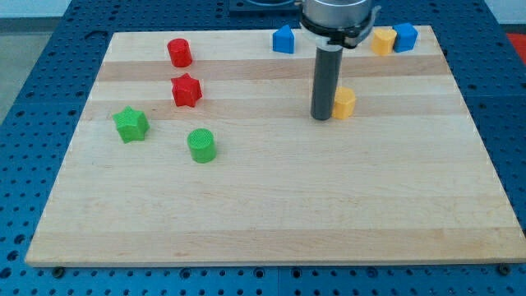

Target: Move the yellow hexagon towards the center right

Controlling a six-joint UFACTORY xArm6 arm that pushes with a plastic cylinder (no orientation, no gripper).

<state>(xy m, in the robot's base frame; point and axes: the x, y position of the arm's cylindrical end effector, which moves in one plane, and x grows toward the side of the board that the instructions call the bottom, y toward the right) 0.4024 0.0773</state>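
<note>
Green cylinder (pixel 201 145) sits nearest the camera on the worktop (pixel 271 214), green star (pixel 131 124) beside it at the view's left. My tip (pixel 321 117) touches the yellow hexagon (pixel 344 103) from its left, partly hiding it. No jaws: my tool is a bare rod, its mount cut off at the top. Bare wood lies to the hexagon's right. Along the top edge: blue block (pixel 284 39), yellow block (pixel 383 40), blue block (pixel 404 36).

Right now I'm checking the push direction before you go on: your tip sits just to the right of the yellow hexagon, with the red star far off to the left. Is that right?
Not quite. In the camera view my tip sits just to the left of the yellow hexagon, not its right. The red star is indeed far off to the view's left.
</note>
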